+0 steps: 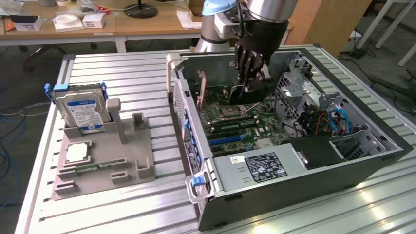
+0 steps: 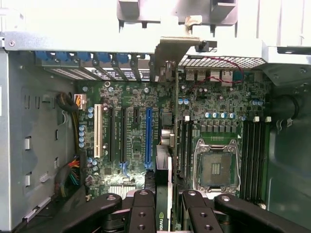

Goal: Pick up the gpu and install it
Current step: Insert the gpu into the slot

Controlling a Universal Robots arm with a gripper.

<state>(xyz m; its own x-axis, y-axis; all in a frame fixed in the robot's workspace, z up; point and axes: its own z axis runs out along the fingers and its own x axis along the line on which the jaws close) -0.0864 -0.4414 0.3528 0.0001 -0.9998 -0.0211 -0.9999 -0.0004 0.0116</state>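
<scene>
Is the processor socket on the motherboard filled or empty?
Empty. In the wrist view the socket shows its bare contact field inside the metal frame, with no chip or cooler on it.

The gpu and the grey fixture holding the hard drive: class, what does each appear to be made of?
gpu: edge-on between the jaws, likely rigid circuit board with a black matte, probably plastic, face bearing a printed logo. Fixture: uniform matte grey, blocky moulded shapes, probably plastic.

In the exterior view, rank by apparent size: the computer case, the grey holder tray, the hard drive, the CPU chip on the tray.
1. Computer case
2. Grey holder tray
3. Hard drive
4. CPU chip

The gaps are plain; nearness to the camera does not change the order.
</scene>
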